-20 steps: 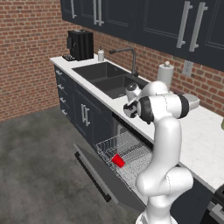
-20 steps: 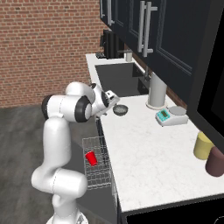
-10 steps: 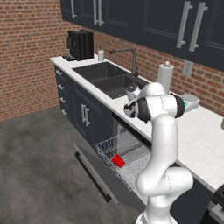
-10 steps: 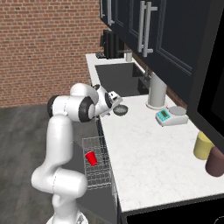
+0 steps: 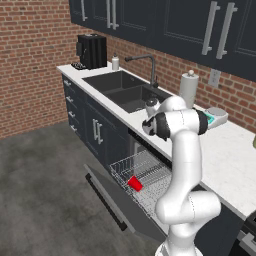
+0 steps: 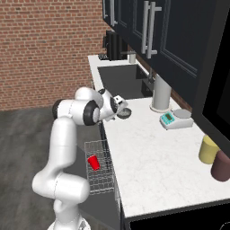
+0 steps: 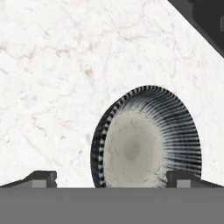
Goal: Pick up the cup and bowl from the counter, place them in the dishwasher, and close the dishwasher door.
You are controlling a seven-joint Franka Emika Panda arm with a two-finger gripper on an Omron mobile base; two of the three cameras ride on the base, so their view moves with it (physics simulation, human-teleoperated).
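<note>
- I'm seeing the gripper (image 7: 111, 178) hanging just over the bowl (image 7: 146, 138) in the hand view, jaws spread wide, the bowl's lower rim between them.
- Finger tips (image 7: 40, 178) are sitting apart at the bottom of that view; the bowl's lower rim is lying between them, but I can't tell whether either tip is touching it.
- Bowl is showing a pale centre and dark ribbed rim, resting on the counter (image 7: 57, 65).
- From the right base view, the gripper (image 6: 118, 107) is sitting right at the bowl (image 6: 124, 112), near the counter's front edge (image 6: 148, 157), just past the sink (image 6: 121, 81).
- In the left base view the arm's wrist is blocking the bowl; I'm reading the hand at about (image 5: 151, 107) by the counter (image 5: 225, 150) edge.
- Cup (image 5: 135, 183) is lying on its side in the white wire rack of the dishwasher (image 5: 145, 175), rack pulled out below the counter.
- Same cup (image 6: 93, 162) is showing in the rack from the right side.
- Dishwasher door (image 5: 115, 200) is hanging open, dropped down in front of the rack.
- Paper-towel roll (image 6: 161, 94) is standing behind the bowl, a small scale (image 6: 175, 119) just beside it.
- Yellow jar (image 6: 209, 149) and maroon jar (image 6: 222, 165) are standing well apart from the bowl, touching or nearly so at the far end.
- Coffee machine (image 5: 91, 51) is sitting at the counter's far corner beyond the sink (image 5: 125, 90).
</note>
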